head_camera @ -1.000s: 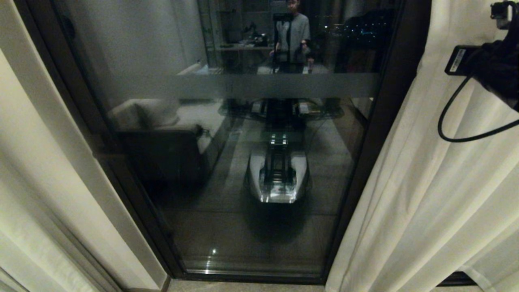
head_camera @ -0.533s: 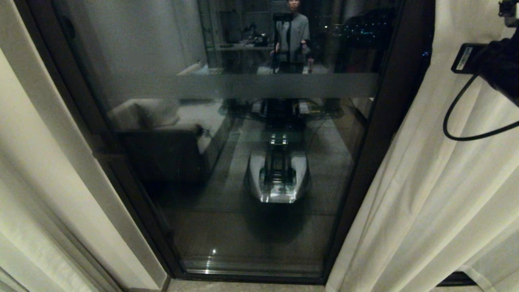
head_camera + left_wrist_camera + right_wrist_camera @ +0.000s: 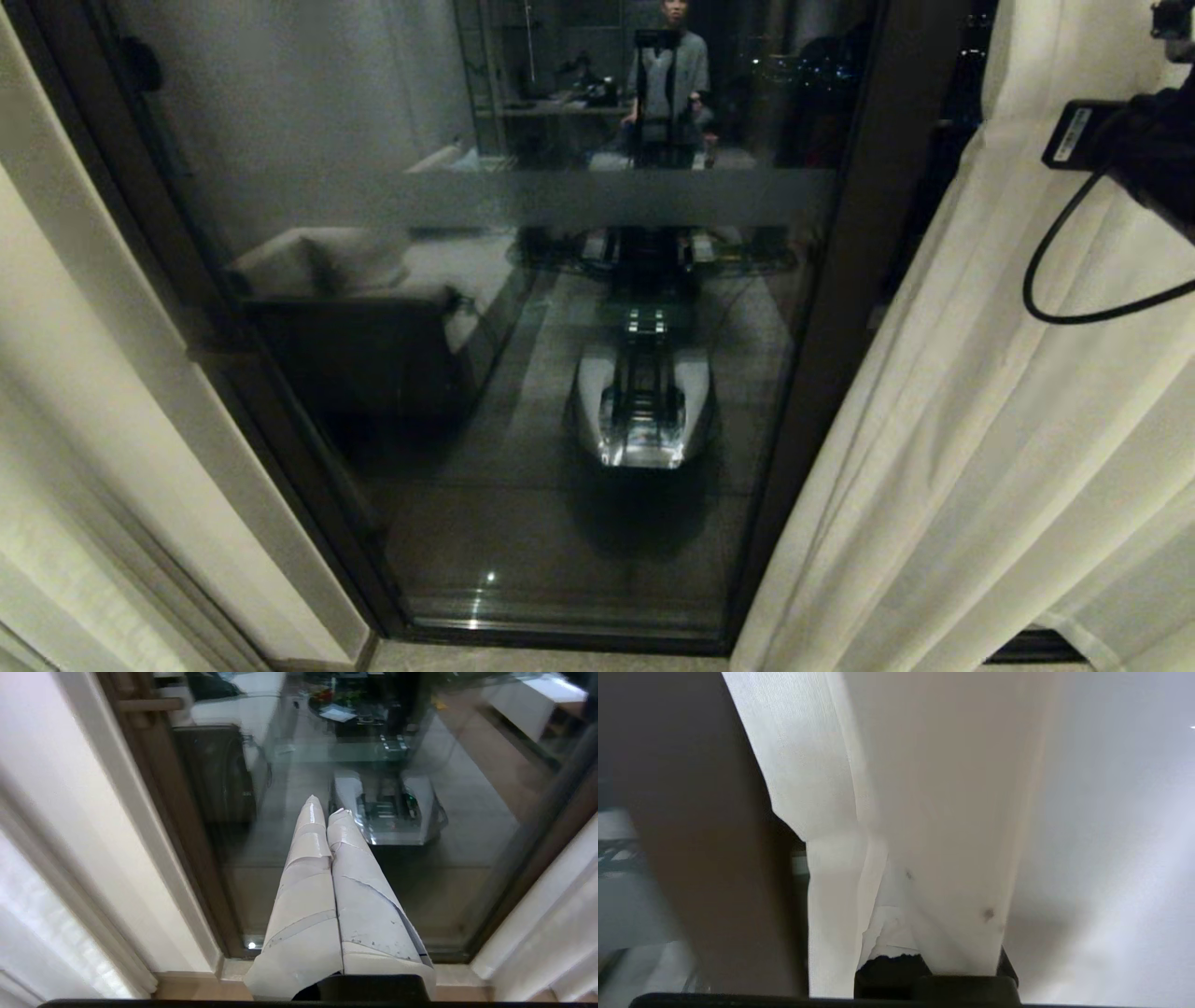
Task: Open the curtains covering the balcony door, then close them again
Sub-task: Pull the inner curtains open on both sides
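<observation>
The balcony door (image 3: 523,504) fills the middle of the head view, dark-framed glass with a frosted band (image 3: 597,196) across it. A cream curtain (image 3: 980,420) hangs at its right, its pleats drawn slantwise up toward my right arm (image 3: 1153,149) at the upper right edge. In the right wrist view my right gripper (image 3: 908,877) is shut, with curtain fabric (image 3: 822,812) gathered at its taped fingers. My left gripper (image 3: 325,807) is shut and empty, low in front of the glass.
The glass mirrors my own base (image 3: 644,411), a sofa (image 3: 355,317) and a standing person (image 3: 670,75). A pale wall jamb (image 3: 103,373) borders the door on the left. A black cable loop (image 3: 1055,280) hangs from my right arm. The door sill (image 3: 467,980) runs along the floor.
The curtain's edge has drawn right off the door frame, baring a dark strip beside it. The whole view has also slid slightly left. The left gripper has moved a little, staying level.
</observation>
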Robot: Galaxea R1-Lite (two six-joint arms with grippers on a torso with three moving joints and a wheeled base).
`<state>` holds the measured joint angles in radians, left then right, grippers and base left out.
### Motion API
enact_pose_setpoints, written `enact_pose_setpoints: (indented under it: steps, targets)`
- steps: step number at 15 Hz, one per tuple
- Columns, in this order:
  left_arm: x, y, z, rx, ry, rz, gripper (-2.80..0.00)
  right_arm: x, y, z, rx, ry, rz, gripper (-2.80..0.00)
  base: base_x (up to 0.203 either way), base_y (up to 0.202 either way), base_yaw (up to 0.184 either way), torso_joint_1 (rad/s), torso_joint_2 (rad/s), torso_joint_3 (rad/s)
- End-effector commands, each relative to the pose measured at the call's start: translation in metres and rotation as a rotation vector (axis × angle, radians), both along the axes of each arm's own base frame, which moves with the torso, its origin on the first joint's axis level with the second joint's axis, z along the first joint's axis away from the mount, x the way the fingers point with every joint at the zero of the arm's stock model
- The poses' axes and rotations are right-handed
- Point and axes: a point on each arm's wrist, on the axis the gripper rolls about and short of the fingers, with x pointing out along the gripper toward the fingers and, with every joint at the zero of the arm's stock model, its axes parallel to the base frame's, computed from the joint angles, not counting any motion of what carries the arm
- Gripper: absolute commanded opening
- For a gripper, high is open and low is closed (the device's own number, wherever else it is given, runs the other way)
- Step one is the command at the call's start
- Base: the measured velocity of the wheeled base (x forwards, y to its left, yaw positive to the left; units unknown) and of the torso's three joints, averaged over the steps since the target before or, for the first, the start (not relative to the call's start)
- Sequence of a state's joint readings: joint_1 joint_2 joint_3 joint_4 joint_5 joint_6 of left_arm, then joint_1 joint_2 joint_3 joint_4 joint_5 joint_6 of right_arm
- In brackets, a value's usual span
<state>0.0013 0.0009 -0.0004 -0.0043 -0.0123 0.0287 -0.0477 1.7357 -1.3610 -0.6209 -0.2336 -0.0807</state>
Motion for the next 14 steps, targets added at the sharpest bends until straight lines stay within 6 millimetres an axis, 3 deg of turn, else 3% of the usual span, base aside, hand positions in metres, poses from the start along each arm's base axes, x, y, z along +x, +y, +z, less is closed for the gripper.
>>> enact_pose_setpoints:
  steps: [1, 10, 14]
  targets:
    - [0.000, 0.000, 0.000, -0.001, -0.001, 0.000, -2.80, -0.002, -0.001, 0.001, -0.002, -0.005, -0.003, -2.80, 0.000, -0.196, 0.002, -0.006, 0.00, 0.002]
    - [0.000, 0.000, 0.000, -0.001, -0.001, 0.000, -2.80, -0.026, -0.009, -0.006, -0.013, 0.031, -0.035, -2.80, 0.000, -0.191, 0.002, 0.002, 0.00, 0.002]
    - [0.000, 0.000, 0.000, -0.003, -0.001, 0.002, -2.80, -0.027, -0.014, -0.005, -0.015, 0.027, -0.051, -2.80, 0.000, -0.191, 0.002, 0.002, 0.00, 0.003]
